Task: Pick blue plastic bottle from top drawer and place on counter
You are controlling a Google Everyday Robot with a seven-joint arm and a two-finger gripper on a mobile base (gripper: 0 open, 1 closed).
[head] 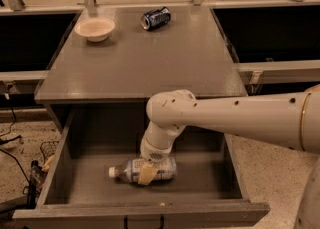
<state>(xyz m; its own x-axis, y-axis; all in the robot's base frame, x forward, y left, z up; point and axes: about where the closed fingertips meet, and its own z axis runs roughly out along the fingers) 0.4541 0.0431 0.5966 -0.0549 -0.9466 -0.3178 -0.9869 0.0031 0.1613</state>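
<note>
The blue plastic bottle [159, 169] is clear with a white cap and a pale label. It lies on its side on the floor of the open top drawer [95, 183], cap pointing left. My gripper [147, 169] reaches down into the drawer from the right and sits over the bottle's middle. Its tan front finger [146, 174] presses across the bottle's near side, and the other finger is hidden behind the bottle. The bottle still rests on the drawer floor. The counter [150, 63] above is dark grey and flat.
On the counter, a pale bowl [95, 28] stands at the back left and a dark blue soda can [155, 17] lies at the back middle. My white arm [235, 118] crosses the drawer's right side. Cables and a small wire basket [47, 150] lie on the floor at left.
</note>
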